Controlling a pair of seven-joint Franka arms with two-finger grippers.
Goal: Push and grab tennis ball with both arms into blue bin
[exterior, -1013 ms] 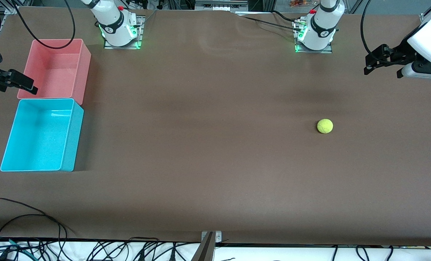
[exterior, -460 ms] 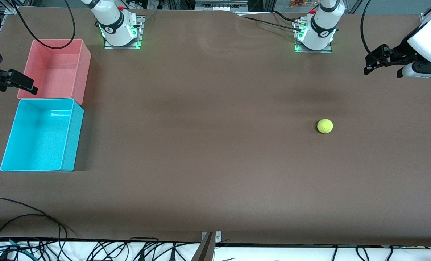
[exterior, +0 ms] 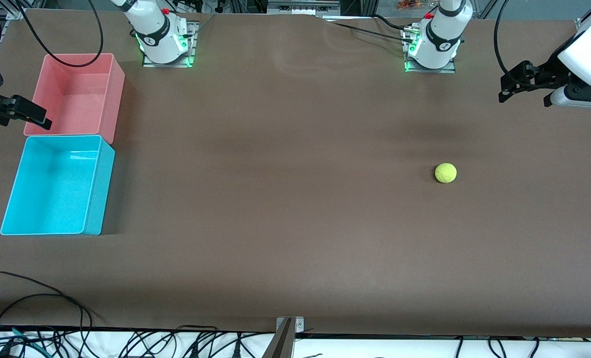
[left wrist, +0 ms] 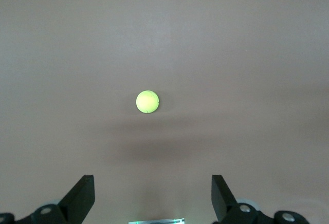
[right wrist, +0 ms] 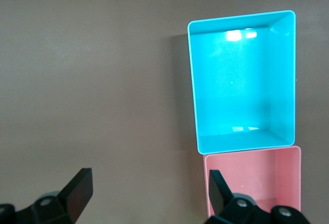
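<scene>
The tennis ball (exterior: 445,173) lies on the brown table toward the left arm's end; it also shows in the left wrist view (left wrist: 147,101), well apart from the fingers. My left gripper (exterior: 505,89) is open and empty, up in the air over the table's left-arm end (left wrist: 151,193). The blue bin (exterior: 51,189) stands empty at the right arm's end and shows in the right wrist view (right wrist: 241,80). My right gripper (exterior: 44,119) is open and empty, over the table edge beside the bins (right wrist: 149,190).
An empty pink bin (exterior: 76,94) touches the blue bin, farther from the front camera; it also shows in the right wrist view (right wrist: 257,178). Both arm bases (exterior: 163,42) (exterior: 432,47) stand along the table's back edge. Loose cables (exterior: 37,298) lie at the near edge.
</scene>
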